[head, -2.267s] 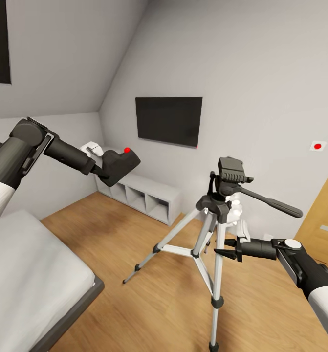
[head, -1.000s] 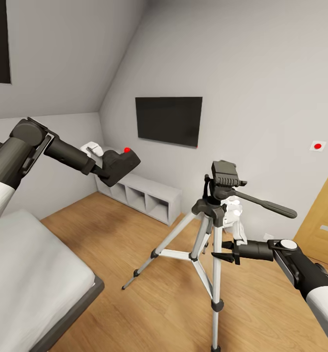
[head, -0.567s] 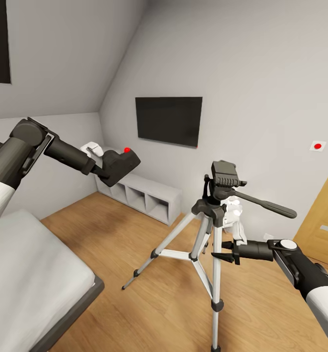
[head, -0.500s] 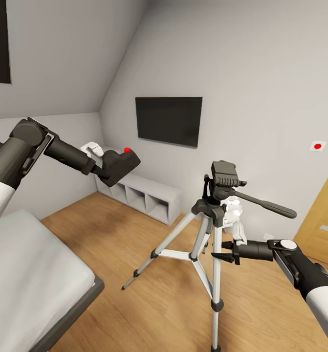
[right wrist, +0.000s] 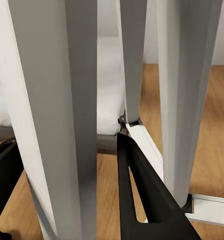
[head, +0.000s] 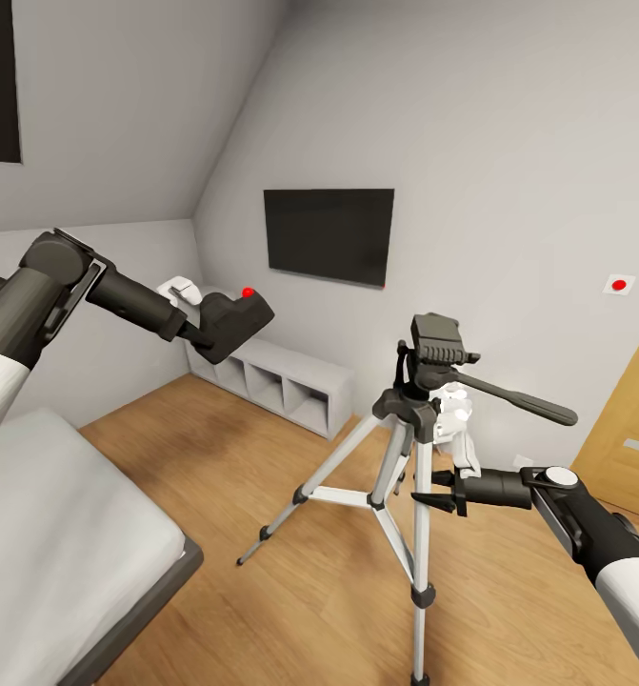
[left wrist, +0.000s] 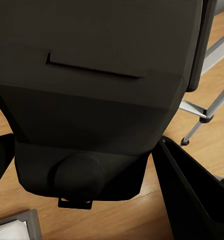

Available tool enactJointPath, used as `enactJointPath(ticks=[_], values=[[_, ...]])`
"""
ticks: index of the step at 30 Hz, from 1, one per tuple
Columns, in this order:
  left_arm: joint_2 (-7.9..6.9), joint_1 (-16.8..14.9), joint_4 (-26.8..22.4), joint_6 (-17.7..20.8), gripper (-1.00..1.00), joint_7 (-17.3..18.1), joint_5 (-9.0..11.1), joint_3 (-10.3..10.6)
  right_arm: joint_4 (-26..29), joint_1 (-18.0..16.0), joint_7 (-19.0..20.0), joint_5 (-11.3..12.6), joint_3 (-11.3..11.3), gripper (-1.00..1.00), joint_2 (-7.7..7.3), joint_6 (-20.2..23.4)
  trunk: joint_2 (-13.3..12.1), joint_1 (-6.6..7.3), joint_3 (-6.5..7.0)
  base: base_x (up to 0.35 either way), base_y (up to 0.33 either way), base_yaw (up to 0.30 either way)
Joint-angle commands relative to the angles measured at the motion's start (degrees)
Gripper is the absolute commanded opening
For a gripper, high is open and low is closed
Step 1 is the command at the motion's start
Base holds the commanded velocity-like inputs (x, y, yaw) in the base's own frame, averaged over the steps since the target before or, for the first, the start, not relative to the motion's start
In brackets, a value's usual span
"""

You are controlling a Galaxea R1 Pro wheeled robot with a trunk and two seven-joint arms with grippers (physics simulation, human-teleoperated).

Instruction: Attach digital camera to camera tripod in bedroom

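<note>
Left tool (head: 208, 335) clamps the digital camera (head: 233, 324); right tool (head: 426, 498) spread around the camera tripod (head: 409, 448) leg; careless docking could topple it.

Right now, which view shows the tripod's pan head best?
The head view: the pan head and its long handle are whole and unobstructed. The right wrist view has just silver tripod legs up close; the left wrist view catches a leg beyond the digital camera.
</note>
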State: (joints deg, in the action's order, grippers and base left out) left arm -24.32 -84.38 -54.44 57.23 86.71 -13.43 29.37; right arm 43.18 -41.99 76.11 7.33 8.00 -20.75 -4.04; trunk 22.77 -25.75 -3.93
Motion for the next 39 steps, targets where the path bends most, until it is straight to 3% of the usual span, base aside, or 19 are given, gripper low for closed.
enactJointPath(ticks=[1, 39], values=[[-0.03, -0.1, -0.1, 0.6, -1.00, 0.6, -0.5, 0.1, 0.0, -0.1, -0.1, 0.5, 0.3, -1.00, -0.08, -0.4, 0.1, -0.04, -0.13, 0.000, 0.000, 0.000], [0.50, -0.1, -0.1, 0.6, -1.00, 0.6, -0.5, 0.1, 0.0, -0.1, 0.0, 0.5, 0.3, -1.00, -0.08, -0.4, 0.1, -0.04, -0.13, 0.000, 0.000, 0.000]])
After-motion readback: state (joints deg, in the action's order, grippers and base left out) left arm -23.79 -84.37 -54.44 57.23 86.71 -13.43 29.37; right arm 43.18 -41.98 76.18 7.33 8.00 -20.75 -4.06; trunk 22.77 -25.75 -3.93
